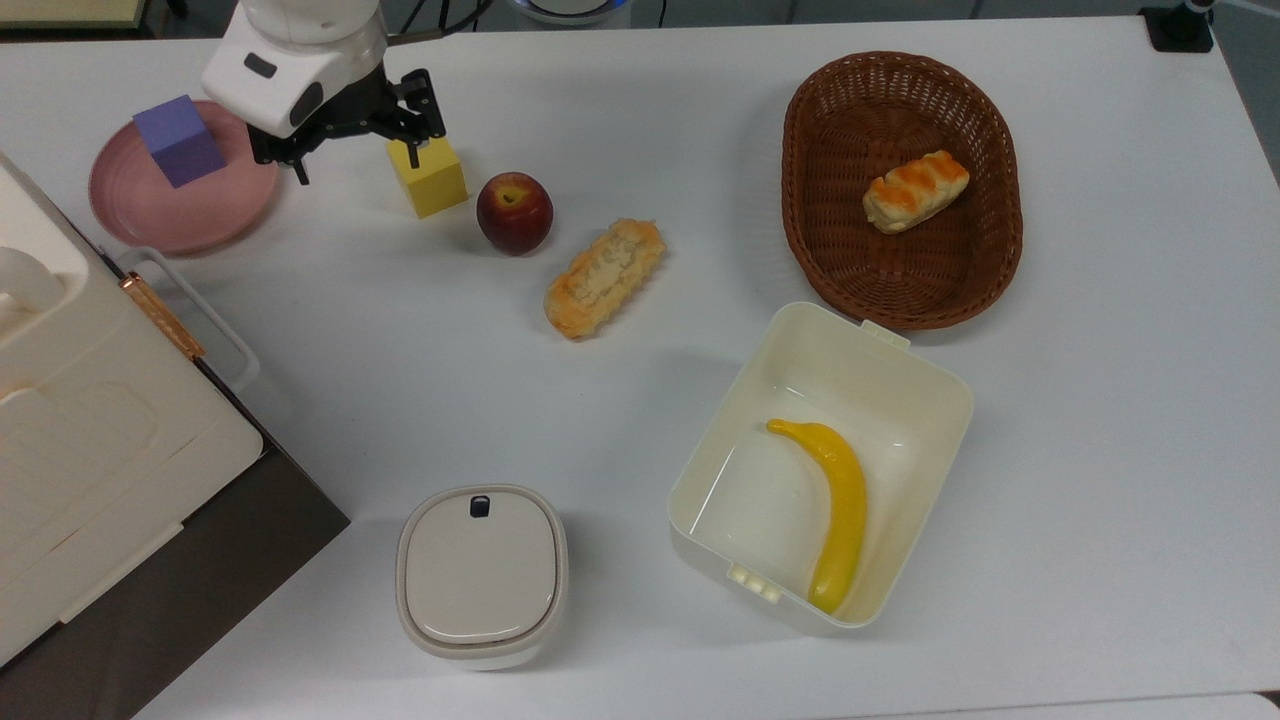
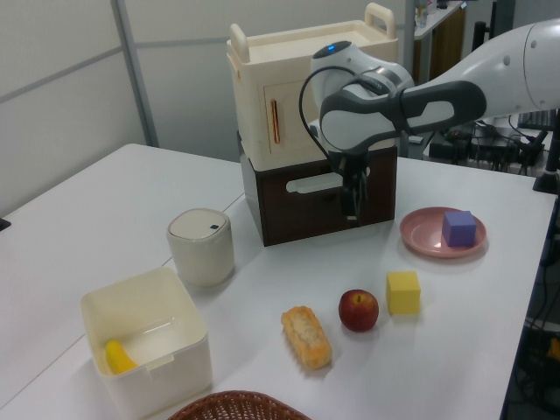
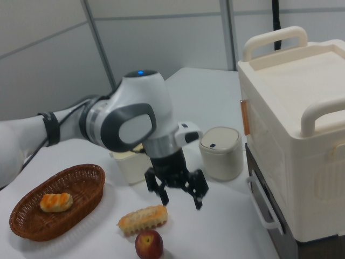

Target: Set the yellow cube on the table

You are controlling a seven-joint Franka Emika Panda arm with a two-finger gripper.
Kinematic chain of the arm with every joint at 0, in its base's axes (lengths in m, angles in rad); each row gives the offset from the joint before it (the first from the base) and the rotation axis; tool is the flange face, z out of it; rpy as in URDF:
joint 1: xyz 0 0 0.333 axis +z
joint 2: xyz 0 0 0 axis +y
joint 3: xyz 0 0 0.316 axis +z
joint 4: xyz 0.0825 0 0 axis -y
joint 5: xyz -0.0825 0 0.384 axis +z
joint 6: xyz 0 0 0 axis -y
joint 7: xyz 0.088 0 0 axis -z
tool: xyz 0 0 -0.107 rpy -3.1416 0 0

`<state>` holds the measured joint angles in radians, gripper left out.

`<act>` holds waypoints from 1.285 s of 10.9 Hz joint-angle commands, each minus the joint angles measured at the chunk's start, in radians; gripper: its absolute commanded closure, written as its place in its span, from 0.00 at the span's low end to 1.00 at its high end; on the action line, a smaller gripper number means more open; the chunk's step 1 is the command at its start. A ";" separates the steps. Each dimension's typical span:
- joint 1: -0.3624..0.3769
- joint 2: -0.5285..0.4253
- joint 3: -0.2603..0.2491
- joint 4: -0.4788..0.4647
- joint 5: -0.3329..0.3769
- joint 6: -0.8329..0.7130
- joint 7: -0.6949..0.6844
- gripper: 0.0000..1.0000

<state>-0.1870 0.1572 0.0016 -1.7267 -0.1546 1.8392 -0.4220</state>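
— Top view first: where is the yellow cube [image 1: 429,177]?
— Resting on the white table [image 1: 400,330], just beside the red apple [image 1: 514,212], apart from the pink plate [image 1: 150,215] holding the purple cube [image 1: 179,141].
— And the gripper [image 3: 178,193]?
— Raised above it, fingers spread wide, holding nothing.

The robot arm [image 3: 126,121] had rounded glossy white shells with dark grey joint panels, a small blue light glowing on top of one joint, and a black cable looping beside it. Its black two-finger gripper [image 3: 176,191] hung from a white wrist block.
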 commanded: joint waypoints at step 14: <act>0.250 -0.146 -0.041 0.116 0.087 -0.250 0.500 0.00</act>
